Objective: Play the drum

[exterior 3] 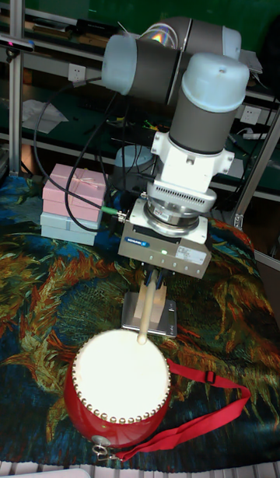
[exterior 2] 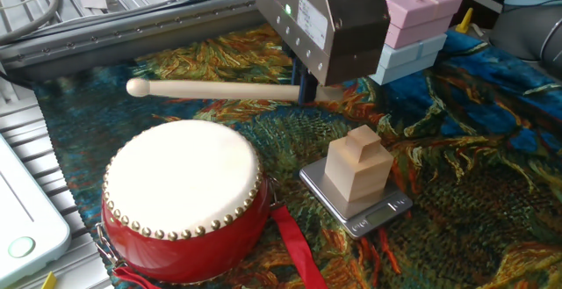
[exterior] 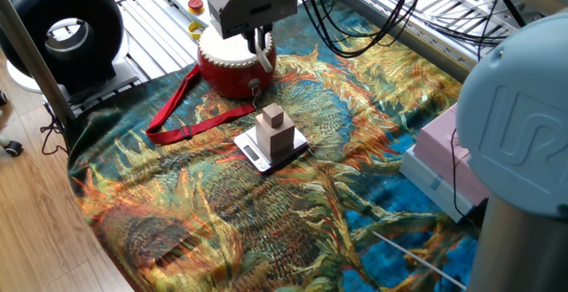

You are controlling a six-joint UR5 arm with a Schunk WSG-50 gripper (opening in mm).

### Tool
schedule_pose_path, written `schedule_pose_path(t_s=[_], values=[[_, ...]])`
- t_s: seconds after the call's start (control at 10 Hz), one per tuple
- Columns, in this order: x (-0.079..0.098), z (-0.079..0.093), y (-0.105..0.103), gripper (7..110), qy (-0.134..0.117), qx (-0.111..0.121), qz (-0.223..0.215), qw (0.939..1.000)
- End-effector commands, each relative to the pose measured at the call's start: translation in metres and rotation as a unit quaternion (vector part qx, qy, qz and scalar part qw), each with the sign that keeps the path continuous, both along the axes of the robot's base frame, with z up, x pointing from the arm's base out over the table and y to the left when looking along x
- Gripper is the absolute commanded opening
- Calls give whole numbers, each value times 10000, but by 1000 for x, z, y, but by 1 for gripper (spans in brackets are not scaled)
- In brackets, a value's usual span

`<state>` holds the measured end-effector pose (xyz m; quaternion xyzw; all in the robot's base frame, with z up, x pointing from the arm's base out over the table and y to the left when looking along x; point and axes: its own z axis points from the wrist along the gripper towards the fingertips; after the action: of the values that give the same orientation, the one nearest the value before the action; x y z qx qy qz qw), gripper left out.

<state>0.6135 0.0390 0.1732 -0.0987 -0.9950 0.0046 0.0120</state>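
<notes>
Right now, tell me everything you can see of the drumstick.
The drumstick is a plain, pale wooden rod with a small rounded knob at its free end. The gripper holds it by the other end, so it juts out almost level. It hangs in the air above and beyond the cream skin of the drum, clear of the head. Nothing else touches it.

Arm: I see my single arm reaching in from above, wrist pointing straight down at the table.
Gripper (exterior 2: 306,85): hanging raised, clear of the table surface.
Fingers (exterior: 264,51): two dark fingers pointing down, closed on a wooden stick (exterior 2: 211,90).
Stick pose: level, sticking out sideways from the fingers, round tip free in the air.
</notes>
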Motion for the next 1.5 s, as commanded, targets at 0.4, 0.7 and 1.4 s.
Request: schedule_pose_path(t_s=[0.4, 0.7, 1.4], values=[[8, -1, 3, 7, 23, 47, 25, 10000], [20, -11, 7, 7, 0, 86, 63, 9999], [41, -28, 6, 7, -14, 49, 109, 9999]])
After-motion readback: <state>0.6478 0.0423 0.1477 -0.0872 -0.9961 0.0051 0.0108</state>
